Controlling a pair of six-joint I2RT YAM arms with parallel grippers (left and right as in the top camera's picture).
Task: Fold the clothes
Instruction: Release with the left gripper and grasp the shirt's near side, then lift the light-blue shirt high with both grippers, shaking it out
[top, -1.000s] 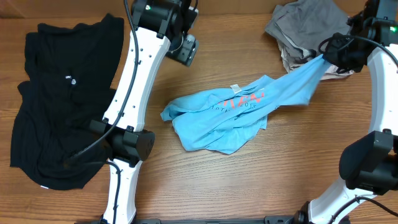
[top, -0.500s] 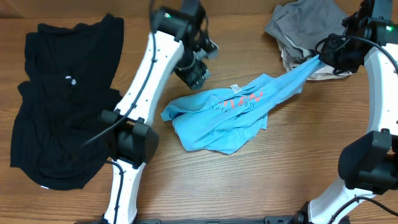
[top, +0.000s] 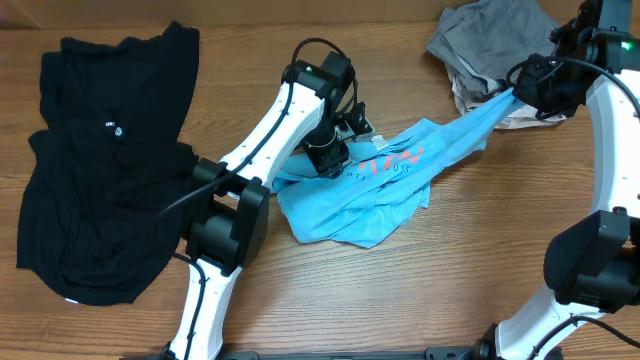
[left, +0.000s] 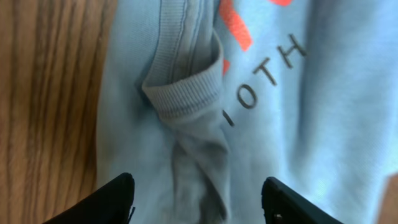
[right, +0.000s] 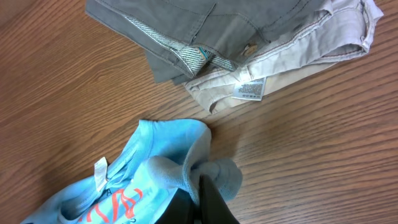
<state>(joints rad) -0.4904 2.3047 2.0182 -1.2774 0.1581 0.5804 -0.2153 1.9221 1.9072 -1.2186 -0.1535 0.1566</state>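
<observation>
A light blue T-shirt (top: 355, 195) with orange and grey lettering lies crumpled at the table's middle. My right gripper (top: 512, 92) is shut on a bunched edge of it (right: 208, 171) and holds it stretched up toward the back right. My left gripper (top: 330, 158) is open, low over the shirt's left part; in the left wrist view its fingers straddle a ribbed collar fold (left: 186, 99) of the shirt. A black garment (top: 100, 160) lies spread at the left.
A pile of grey and beige folded trousers (top: 490, 45) sits at the back right, just behind my right gripper; it also shows in the right wrist view (right: 249, 37). Bare wood lies along the front of the table.
My left arm has swung from the back of the table down and right onto the blue shirt. My right gripper has kept its hold, staying almost still.
</observation>
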